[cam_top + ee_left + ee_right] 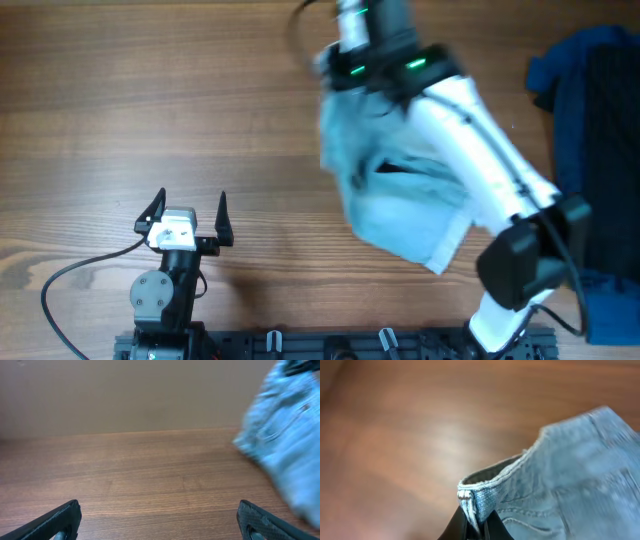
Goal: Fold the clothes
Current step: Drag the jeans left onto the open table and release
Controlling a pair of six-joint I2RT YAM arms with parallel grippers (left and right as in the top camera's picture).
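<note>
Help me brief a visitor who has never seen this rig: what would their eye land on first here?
The pale denim shorts stand out first, bunched at mid-right with their waistband pinched and raised by the right gripper. Next comes the dark pile at far right. Last is the left gripper, open and empty at near left.
</note>
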